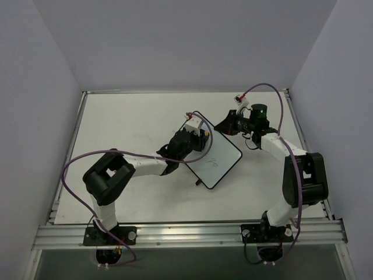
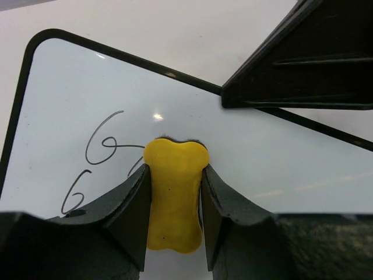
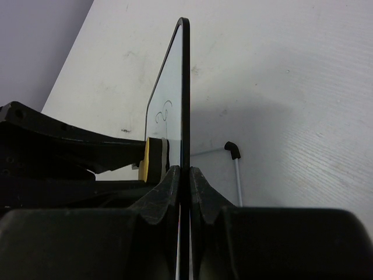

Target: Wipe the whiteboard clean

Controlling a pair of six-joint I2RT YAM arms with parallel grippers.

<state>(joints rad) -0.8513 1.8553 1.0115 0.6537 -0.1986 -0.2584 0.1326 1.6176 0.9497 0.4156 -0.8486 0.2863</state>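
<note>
Pale walls (image 1: 175, 41) close in a white table (image 1: 128, 122) with a metal rail (image 1: 186, 233) along its near edge. The left arm (image 1: 111, 181) reaches in from the near left and the right arm (image 1: 303, 175) from the near right, and they meet at mid-table.

The whiteboard (image 1: 218, 157) sits there between the two grippers, its face turned toward the left jaws. The right gripper (image 3: 184, 172) pinches the board's thin black frame. In the right wrist view the board runs edge-on straight out from between those jaws, which press on either side of it. The left gripper (image 2: 175, 169) is clamped on a yellow eraser (image 2: 175, 198), one jaw on each long side. The eraser's far end sticks out past the tips and touches the glossy face. In the left wrist view the right gripper is a dark wedge beyond and to the right of the left jaws, on the board's far edge.

Dark looped marks (image 2: 102, 143) lie on the face just left of the left jaws, one line running up to the eraser. A small black piece sits at the end of a thin rod just right of the right jaws, behind the board.
</note>
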